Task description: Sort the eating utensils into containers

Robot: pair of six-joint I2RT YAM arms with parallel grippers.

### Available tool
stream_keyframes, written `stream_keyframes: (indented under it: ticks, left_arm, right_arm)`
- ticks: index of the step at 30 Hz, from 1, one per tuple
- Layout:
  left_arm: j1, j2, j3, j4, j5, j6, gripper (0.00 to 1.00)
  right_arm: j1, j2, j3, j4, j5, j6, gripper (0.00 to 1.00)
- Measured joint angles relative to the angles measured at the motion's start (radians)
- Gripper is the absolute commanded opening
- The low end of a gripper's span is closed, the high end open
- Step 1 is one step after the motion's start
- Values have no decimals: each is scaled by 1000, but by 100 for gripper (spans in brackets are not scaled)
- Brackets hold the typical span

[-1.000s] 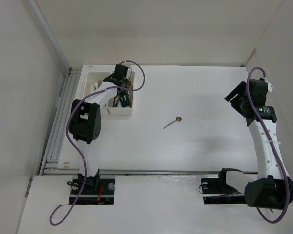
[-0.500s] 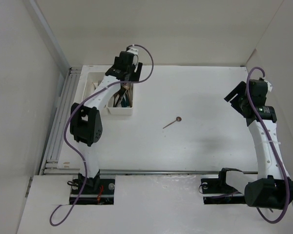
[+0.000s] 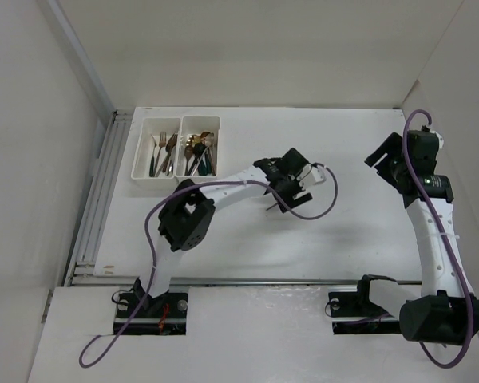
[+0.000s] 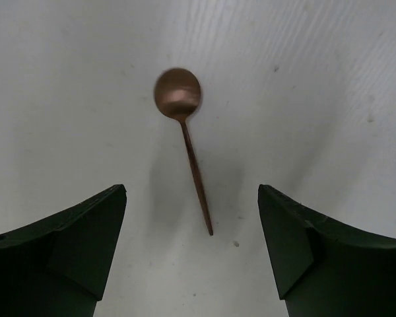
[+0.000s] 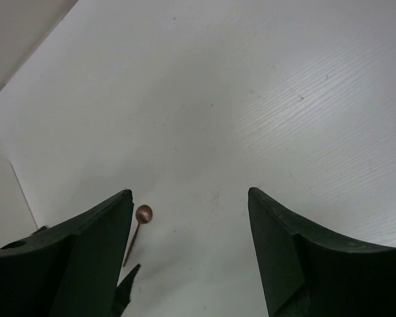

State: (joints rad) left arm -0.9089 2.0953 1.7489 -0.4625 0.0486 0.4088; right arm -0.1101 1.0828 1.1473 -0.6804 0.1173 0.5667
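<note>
One copper spoon (image 4: 185,125) lies alone on the white table, bowl away from my left wrist camera. My left gripper (image 4: 191,191) hangs open above it, a finger on each side of the handle's end and touching nothing. From above, the left gripper (image 3: 291,190) covers most of the spoon (image 3: 272,207). The containers are two joined white trays, the left tray (image 3: 140,152) and the right tray (image 3: 216,148), both holding several utensils. My right gripper (image 3: 383,159) stands open and empty at the far right; the spoon (image 5: 142,214) shows beside its left finger.
A metal rail (image 3: 96,207) runs along the table's left side next to the trays. White walls close in the back and both sides. The front edge of the table (image 3: 263,281) lies just ahead of the arm bases.
My left gripper rose out of the right tray, opened, and swung right to the middle of the table over the copper spoon. The right arm has stayed put.
</note>
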Motion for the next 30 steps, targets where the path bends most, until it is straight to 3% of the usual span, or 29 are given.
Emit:
stream_keyframes:
  ticks: [3, 8, 10, 12, 13, 14, 22, 30]
  left_arm:
    - [9, 124, 18, -39, 5, -7, 78]
    - [49, 169, 93, -57, 13, -24, 68]
    - [55, 182, 105, -60, 34, -35, 56]
    - [53, 186, 106, -66, 61, -40, 36]
    - [52, 187, 107, -68, 76, -43, 3]
    - [50, 190, 107, -72, 95, -49, 0]
    - [67, 193, 119, -83, 191, -87, 0]
    - [280, 170, 203, -102, 254, -211, 0]
  right_arm:
    - [0, -9, 0, 0, -6, -2, 75]
    - [0, -29, -8, 1, -6, -2, 75]
    - [0, -36, -14, 3, -6, -6, 75]
    - [0, -41, -19, 2, -6, -7, 75]
    - [0, -41, -19, 3, -5, -9, 75]
    - [0, -42, -19, 5, -5, -10, 75]
    - [0, -42, -19, 6, 3, -13, 75]
    - [0, -42, -19, 6, 6, -13, 75]
